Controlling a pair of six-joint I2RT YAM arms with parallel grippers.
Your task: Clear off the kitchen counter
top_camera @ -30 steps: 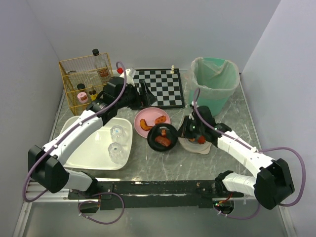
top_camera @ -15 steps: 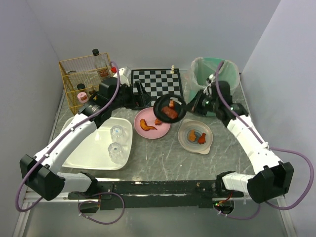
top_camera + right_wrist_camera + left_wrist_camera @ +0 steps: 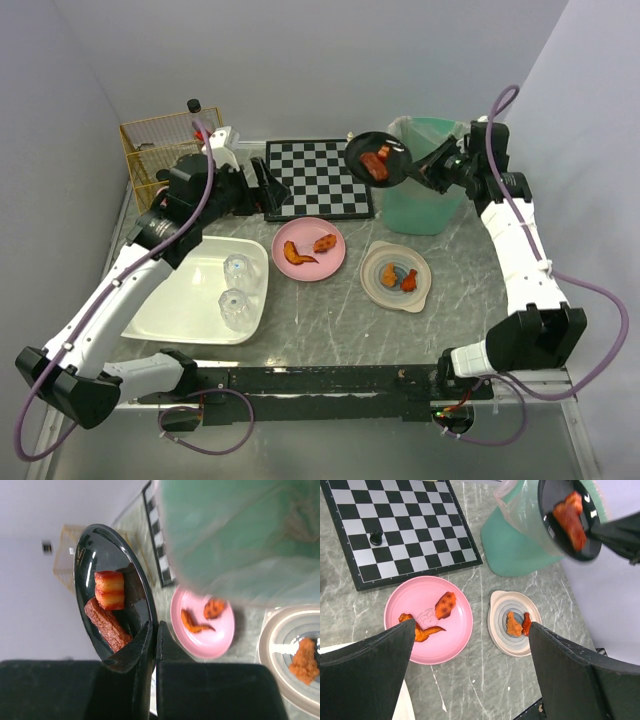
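right claw (image 3: 410, 168) pinching black plate (image 3: 375, 160) rim, high above kitchen counter (image 3: 340, 310) | left claw (image 3: 268, 188) spread, also above it

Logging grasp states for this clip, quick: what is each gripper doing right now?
Left gripper: open, holding nothing.
Right gripper: shut on the rim of the black plate, which carries food.

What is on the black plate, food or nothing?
Food: the black plate, gripped by its rim in the right pincer, carries two reddish meat pieces.
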